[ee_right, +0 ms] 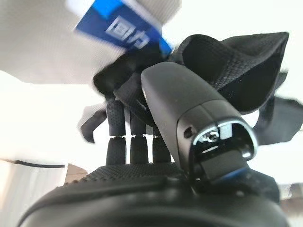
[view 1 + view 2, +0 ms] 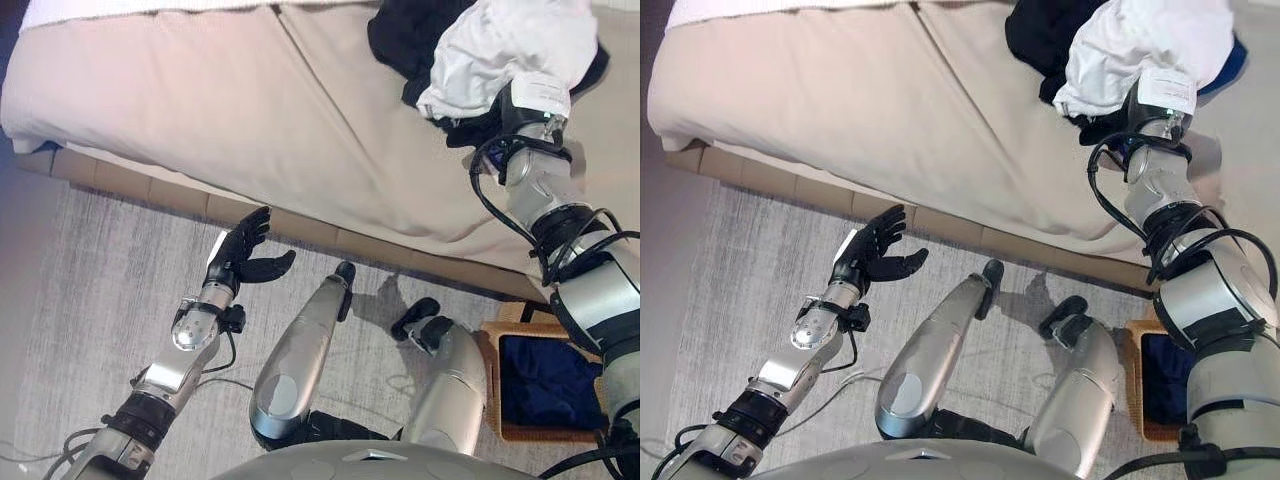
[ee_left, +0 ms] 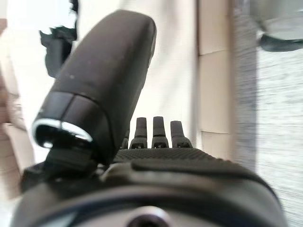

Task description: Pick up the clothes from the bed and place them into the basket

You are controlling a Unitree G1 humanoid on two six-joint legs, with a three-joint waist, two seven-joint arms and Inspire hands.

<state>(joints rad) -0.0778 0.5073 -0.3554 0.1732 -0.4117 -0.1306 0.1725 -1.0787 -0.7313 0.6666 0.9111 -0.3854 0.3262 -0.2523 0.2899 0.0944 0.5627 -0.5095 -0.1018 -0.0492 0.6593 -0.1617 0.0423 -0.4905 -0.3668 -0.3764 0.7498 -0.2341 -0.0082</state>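
The right hand reaches onto the bed, fingers curled into black cloth, apparently gripping it, beside a white garment lying on the bed. The left hand hangs over the rug, fingers relaxed, holding nothing. The basket holds 1 blue garment.

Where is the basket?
The basket sits on the floor at the robot's right, beside the bed, with dark blue cloth inside.
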